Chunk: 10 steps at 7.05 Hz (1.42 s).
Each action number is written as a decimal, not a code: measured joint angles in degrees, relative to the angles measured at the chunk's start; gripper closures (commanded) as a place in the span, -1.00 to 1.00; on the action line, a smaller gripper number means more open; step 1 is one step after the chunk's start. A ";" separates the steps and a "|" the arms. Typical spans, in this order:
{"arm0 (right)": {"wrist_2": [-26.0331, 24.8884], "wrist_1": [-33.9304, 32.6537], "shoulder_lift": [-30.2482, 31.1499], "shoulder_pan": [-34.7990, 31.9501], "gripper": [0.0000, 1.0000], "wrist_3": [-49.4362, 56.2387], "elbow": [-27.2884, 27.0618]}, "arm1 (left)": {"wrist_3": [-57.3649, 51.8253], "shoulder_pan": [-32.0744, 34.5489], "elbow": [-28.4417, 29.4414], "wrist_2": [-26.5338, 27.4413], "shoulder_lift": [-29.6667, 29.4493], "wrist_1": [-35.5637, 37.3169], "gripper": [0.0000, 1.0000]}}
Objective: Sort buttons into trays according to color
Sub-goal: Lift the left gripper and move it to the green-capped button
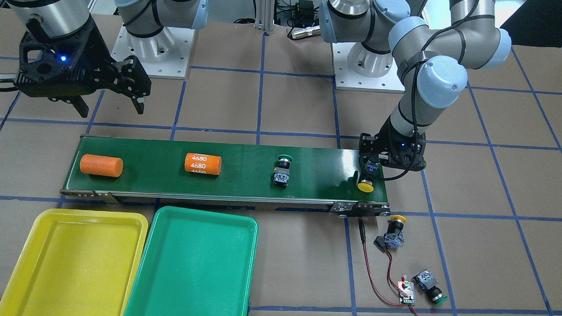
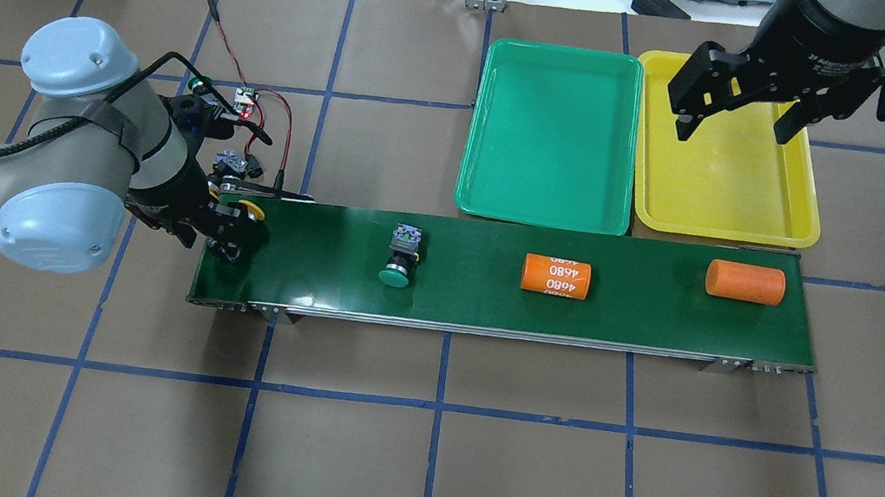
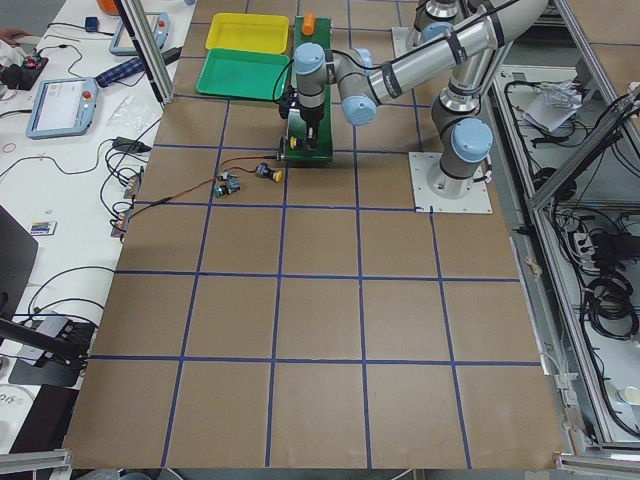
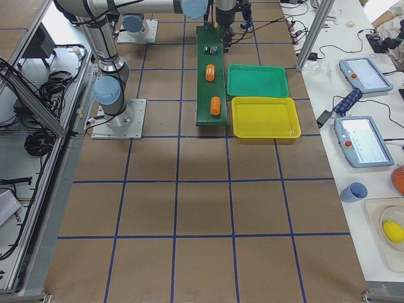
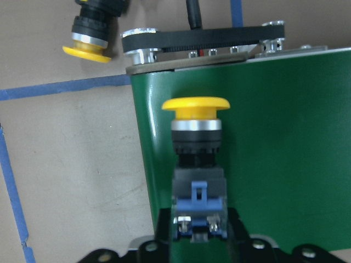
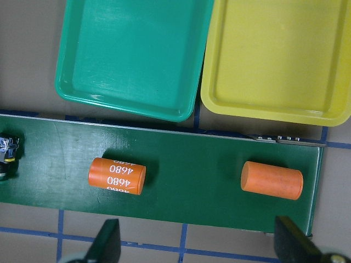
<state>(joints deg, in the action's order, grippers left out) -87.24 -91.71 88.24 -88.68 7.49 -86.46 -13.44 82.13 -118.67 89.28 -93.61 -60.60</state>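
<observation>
Brown surface [image 2: 409,472] ruled in blue tape, with a green belt [image 2: 660,320] laid across it. My left fingers [image 5: 164,235] are closed on the blue-black body of a yellow button [image 5: 197,153] at the belt end on the left arm's side. Its long axis runs across the belt: the body sits in the fingers on the robot's side, and the cap points straight out from them, away from the robot. I cannot tell whether it rests on the belt or hangs just above it. My right fingers [image 6: 108,244] are spread wide and empty, held high near the opposite end of the belt.

Key relation: nearly the whole belt lies between the held button and the yellow tray [image 2: 800,236]. The right arm is therefore much nearer the trays, and the left arm nearer the loose buttons. I judge the coming move to be a release onto the belt, which asks only that the fingers part with the body lying flat.

A green button [image 2: 399,258] lies mid-belt, cap toward the robot. Farther toward the right arm lie a lettered cylinder [image 2: 556,276] and a plain cylinder [image 2: 745,282], both orange and not for sorting. A second yellow button [image 1: 394,229] and a second green button [image 1: 430,288] lie on the surface off the belt's left-arm end, near a circuit board [image 1: 406,293]. The yellow tray and the green tray [image 2: 473,192] sit side by side just beside the belt, both empty.
</observation>
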 measured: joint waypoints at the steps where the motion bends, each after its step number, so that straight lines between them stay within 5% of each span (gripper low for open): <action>1: 0.11 -0.06 0.00 0.00 -1.00 0.02 -0.01 | 0.17 0.08 0.15 -0.04 0.56 -0.08 -1.00; 5: 0.13 -0.30 0.05 0.03 -1.00 -0.02 -0.23 | 0.25 -1.88 8.50 0.92 -0.09 -0.48 -1.00; 10: 0.07 -0.31 0.04 0.09 -1.00 0.06 -0.34 | 0.81 -9.03 29.48 0.57 -20.23 -0.37 -1.00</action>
<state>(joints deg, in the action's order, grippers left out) -87.17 -92.02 88.28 -88.60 7.55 -86.81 -12.63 73.10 -89.19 89.86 -113.84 -60.96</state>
